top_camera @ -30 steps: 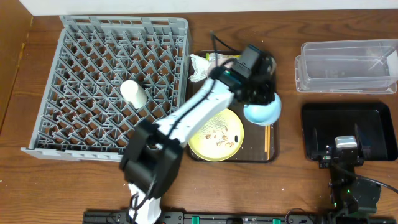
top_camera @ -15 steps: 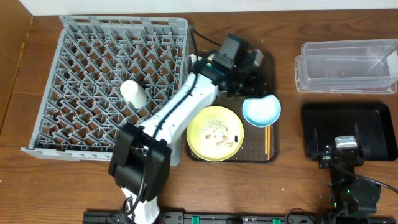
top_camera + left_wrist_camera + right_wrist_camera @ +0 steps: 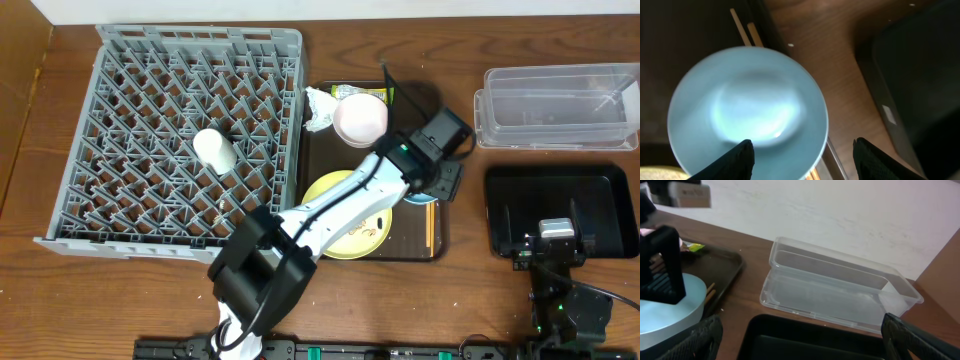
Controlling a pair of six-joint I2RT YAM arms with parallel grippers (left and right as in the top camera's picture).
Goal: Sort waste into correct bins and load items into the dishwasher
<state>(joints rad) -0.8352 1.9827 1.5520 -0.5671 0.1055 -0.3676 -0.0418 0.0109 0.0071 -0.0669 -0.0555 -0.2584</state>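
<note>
Brown table (image 3: 120, 300) from above: my left claw (image 3: 437, 168) hangs over the tray's (image 3: 410, 242) right side, with the blue bowl (image 3: 418, 197) mostly hidden under it.

Left wrist: the blue bowl sits right below, between my wide-open fingers (image 3: 737, 157).

Right wrist: my right claw (image 3: 801, 330) is open too, over the black bin (image 3: 770, 330), farther from the blue bowl.

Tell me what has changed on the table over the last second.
The left gripper swung from the back of the tray to the right and now hangs open over the blue bowl, gripping nothing. That uncovered the pink bowl. The blue bowl, the plate, the cup in the rack and the right gripper stayed put.
</note>
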